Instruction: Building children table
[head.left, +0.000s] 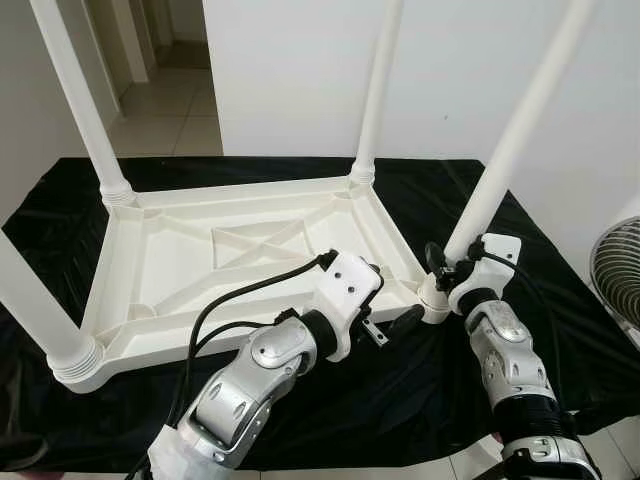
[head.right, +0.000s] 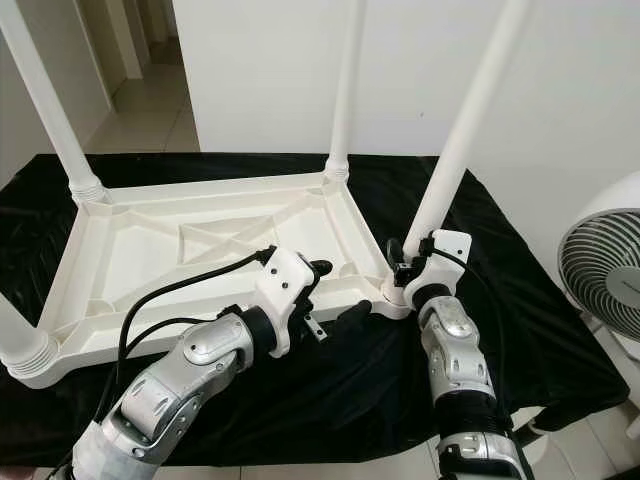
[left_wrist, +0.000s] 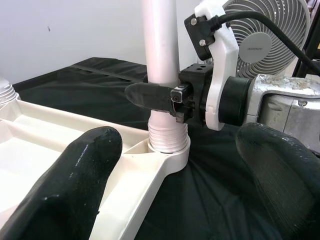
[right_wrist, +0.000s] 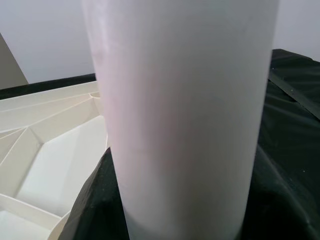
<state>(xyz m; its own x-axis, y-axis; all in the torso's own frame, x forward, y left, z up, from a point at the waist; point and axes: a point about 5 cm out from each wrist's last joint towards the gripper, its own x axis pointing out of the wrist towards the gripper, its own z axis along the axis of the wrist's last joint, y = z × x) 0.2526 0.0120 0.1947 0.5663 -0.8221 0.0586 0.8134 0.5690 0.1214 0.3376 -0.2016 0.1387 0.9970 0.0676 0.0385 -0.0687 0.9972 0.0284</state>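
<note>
So from the left eye view, the white moulded-plastic children's table top (head.left: 250, 270) is lying upside down on a black cloth (head.left: 420, 400), ribbed underside facing up, which makes sense since the leg sockets are on that side. Four white round plastic legs are standing up from its corners, and the near-right leg (head.left: 500, 160) is the one being worked on. The right gripper (head.left: 443, 268) is clamping that leg just above its socket, probably steadying or twisting it home. The left gripper (head.left: 385, 320) is hovering just beside that same corner, holding nothing.

The right eye view is showing the same setup, plus more of a white round floor fan (head.right: 605, 265) standing off the right side of the cloth, well apart from the work.

The left wrist view is giving the best look at the joint: the leg's ribbed threaded end (left_wrist: 167, 137) is sitting in the corner socket (left_wrist: 172, 155), with the right gripper's black fingers (left_wrist: 150, 97) wrapping around the leg right above it. The left gripper's own fingers (left_wrist: 65, 185) are spread wide in the foreground, either side of the corner and touching nothing as far as I can tell.

The right wrist view is just the leg (right_wrist: 180, 115) up close, too close to judge the grip.
</note>
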